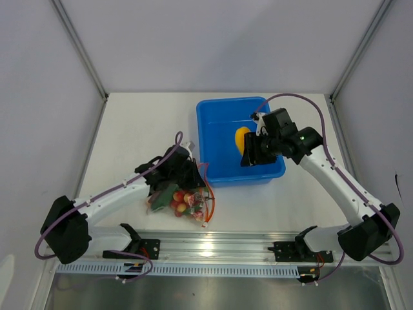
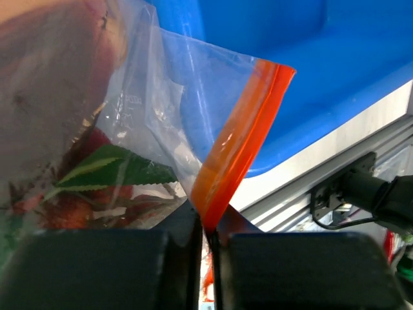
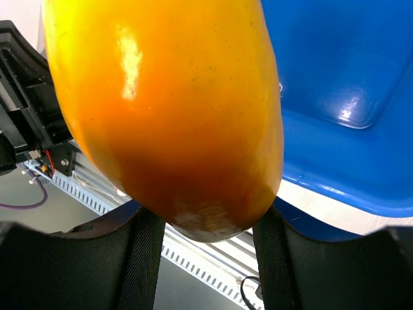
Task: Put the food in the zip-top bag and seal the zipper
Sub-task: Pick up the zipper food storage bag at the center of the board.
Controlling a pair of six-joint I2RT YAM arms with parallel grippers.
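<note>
Clear crinkly plastic: the zip-top bag (image 1: 188,206) lies on the table (image 1: 129,129) just off the near-left corner of the blue bin (image 1: 219,116), outside it. Thru the film I see small red fruits (image 1: 182,201) and a dark green cucumber (image 1: 164,193), bunched at the bag's end farther from the bin. The left wrist cam adds a green leafy bunch (image 2: 113,171) inside. There's a blurred pinkish-brown shape above it that I can't ID.

The zipper (image 2: 242,142), an orange-red strip, runs along the bag edge nearest the bin, w/ the bin wall right behind it. My L gripper (image 2: 210,236) is clamped on the zipper's lower end, fingers nearly together w/ only the strip btw them.

The orange-yellow piece (image 3: 168,110) is not bagged yet. It hangs over the bin's near-right part, pinched at its lower end by my R gripper (image 3: 206,236), one finger (image 3: 145,258) on each side. I can't tell if the piece touches the bin floor.

A metal rail (image 1: 206,248) w/ both arm bases runs along the table edge on the bin's near side.
</note>
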